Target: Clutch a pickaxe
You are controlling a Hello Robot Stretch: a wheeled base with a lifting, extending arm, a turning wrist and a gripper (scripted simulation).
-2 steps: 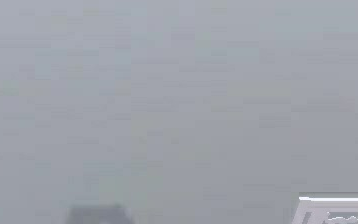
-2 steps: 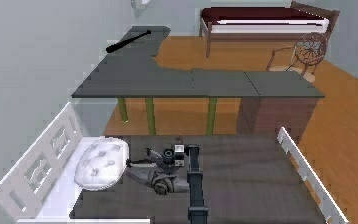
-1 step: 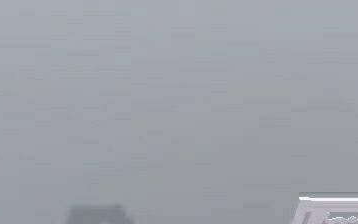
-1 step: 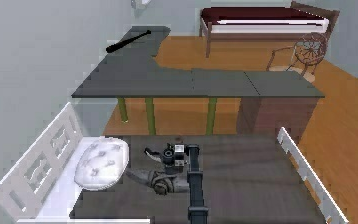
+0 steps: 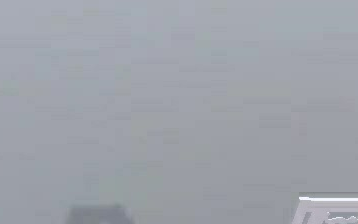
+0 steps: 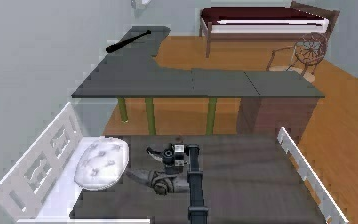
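Desk (image 6: 177, 80), grey, L-shaped, bears slim dark tool (image 6: 132, 42), maybe pickaxe.

The arm (image 6: 198, 197) is a dark, almost black square bar with flat faces and straight edges, its upper face a shade lighter than its sides. At its far end sit two small white squares (image 6: 178, 151) printed with black marks, mounted on a dark blocky piece. Left of them the gripper (image 6: 137, 175) has a rounded body in dark grey with paler grey patches, and two thin grey fingers (image 6: 145, 177) run out from it. Any cables or screws are too small to make out.
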